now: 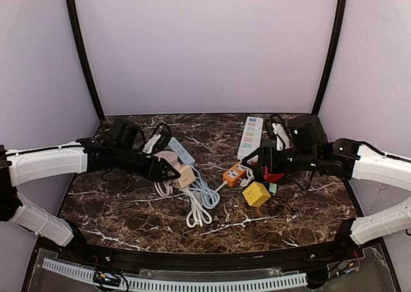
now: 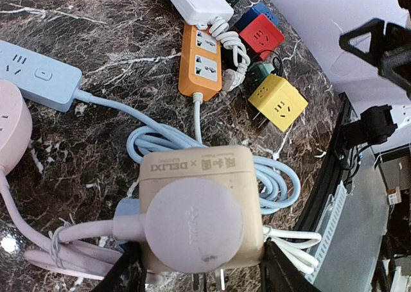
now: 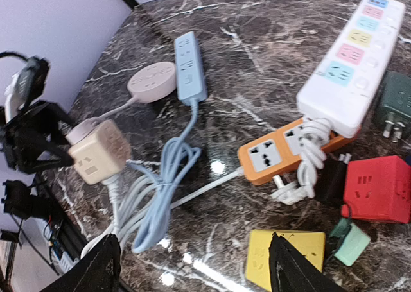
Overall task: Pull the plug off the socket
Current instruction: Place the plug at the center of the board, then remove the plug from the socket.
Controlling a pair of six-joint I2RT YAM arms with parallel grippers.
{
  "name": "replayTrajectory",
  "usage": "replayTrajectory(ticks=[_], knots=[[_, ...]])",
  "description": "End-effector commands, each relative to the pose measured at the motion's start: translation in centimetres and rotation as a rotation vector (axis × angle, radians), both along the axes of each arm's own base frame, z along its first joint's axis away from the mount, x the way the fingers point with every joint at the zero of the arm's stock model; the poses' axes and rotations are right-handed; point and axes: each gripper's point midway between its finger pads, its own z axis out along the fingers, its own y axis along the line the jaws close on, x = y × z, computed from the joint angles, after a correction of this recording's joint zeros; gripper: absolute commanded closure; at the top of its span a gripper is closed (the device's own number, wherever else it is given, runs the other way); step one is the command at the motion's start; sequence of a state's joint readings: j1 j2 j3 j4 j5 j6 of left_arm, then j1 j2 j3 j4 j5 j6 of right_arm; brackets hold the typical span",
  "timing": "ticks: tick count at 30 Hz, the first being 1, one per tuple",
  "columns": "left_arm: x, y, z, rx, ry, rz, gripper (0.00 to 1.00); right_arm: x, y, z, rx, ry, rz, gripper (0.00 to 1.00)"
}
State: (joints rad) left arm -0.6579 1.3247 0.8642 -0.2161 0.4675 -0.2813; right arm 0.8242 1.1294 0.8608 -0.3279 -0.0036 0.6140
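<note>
A beige cube socket [image 2: 200, 176] carries a round pink plug [image 2: 192, 224] pushed into its face, with the plug's pink cord leading off to the left. My left gripper [image 2: 202, 276] is shut on the cube, one black finger against each side. The same cube [image 1: 186, 175] sits left of centre in the top view, and in the right wrist view the socket [image 3: 99, 152] shows with the plug [image 3: 80, 130] on its far side. My right gripper [image 3: 192, 269] stands open and holds nothing, hovering beside a yellow cube adapter [image 3: 286, 257].
An orange strip [image 1: 234, 174], a white multi-colour strip [image 1: 250, 137] and a red cube [image 3: 377, 189] crowd the right. A blue strip [image 1: 181, 151], a round pink socket [image 1: 167, 157] and coiled blue and white cables [image 1: 202, 199] lie around the beige cube.
</note>
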Motion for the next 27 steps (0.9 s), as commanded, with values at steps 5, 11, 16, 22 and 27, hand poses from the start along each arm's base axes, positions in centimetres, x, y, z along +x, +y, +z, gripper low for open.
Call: replayTrajectory(ticks=[5, 11, 16, 22, 27], knots=[[0.3, -1.7, 5.2, -0.260, 0.080, 0.089, 0.99, -5.6, 6.8, 3.6, 0.111, -0.111, 0.275, 0.33], [-0.7, -1.8, 4.6, -0.271, 0.131, 0.075, 0.99, -6.9, 12.0, 1.5, 0.036, -0.102, 0.384, 0.35], [-1.3, -1.9, 4.9, -0.276, 0.124, 0.043, 0.99, -7.6, 15.4, -2.0, -0.055, -0.076, 0.465, 0.36], [-2.1, -2.1, 5.1, -0.265, 0.101, -0.031, 0.99, -7.7, 17.0, -5.2, -0.099, -0.048, 0.498, 0.40], [-2.3, -2.2, 5.3, -0.242, 0.068, -0.074, 0.99, -7.6, 17.8, -7.1, -0.128, -0.041, 0.504, 0.47]])
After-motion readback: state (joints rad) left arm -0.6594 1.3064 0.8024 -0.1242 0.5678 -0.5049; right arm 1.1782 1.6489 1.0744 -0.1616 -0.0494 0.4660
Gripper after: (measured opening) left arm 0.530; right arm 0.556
